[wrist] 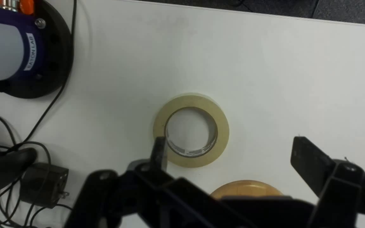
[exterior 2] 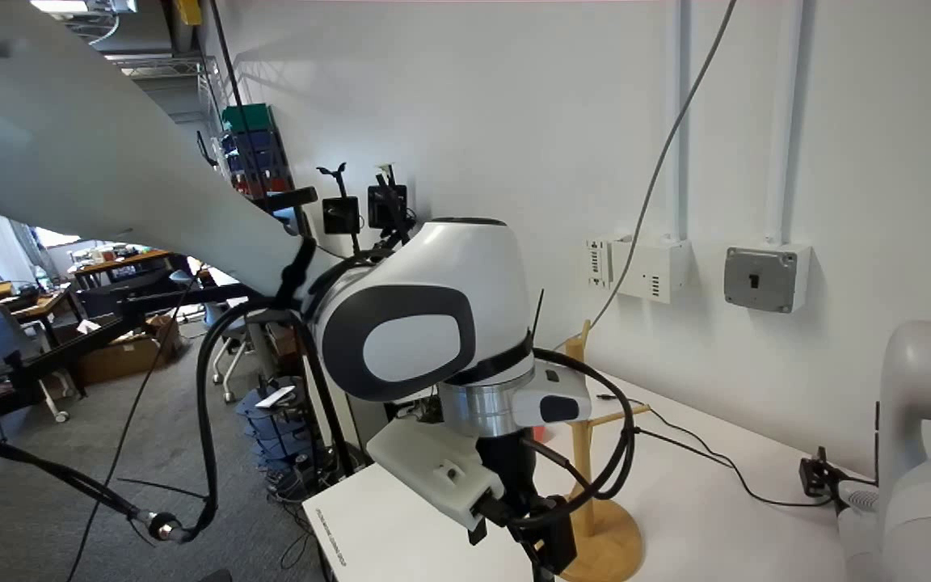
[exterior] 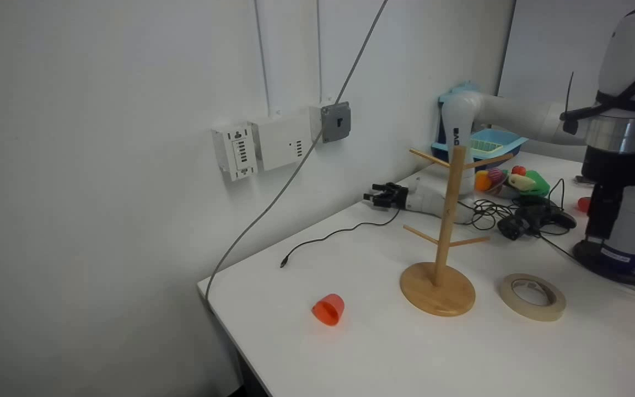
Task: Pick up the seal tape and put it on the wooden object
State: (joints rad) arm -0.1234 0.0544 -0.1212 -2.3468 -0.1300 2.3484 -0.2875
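The seal tape (exterior: 548,314) is a cream ring lying flat on the white table beside the stand's base. It also shows whole but for a small overlap in the wrist view (wrist: 223,131); it does not show in the remaining exterior view. The wooden object (exterior: 448,220) stands upright with two pairs of pegs; in an exterior view my arm partly hides it (exterior 2: 607,541). In the wrist view only part of its base (wrist: 247,188) shows. My gripper (wrist: 230,139) is open and empty, above the table. Its left finger overlaps the tape's edge in view; the right finger is well beside it.
An orange-red cup-like object (exterior: 329,310) lies left of the stand. A grey-and-blue arm base (wrist: 2,50), black cables and a black plug (wrist: 44,183) lie beside the tape. A further white arm (exterior: 425,201), toy fruit (exterior: 507,179) and a wall stand behind.
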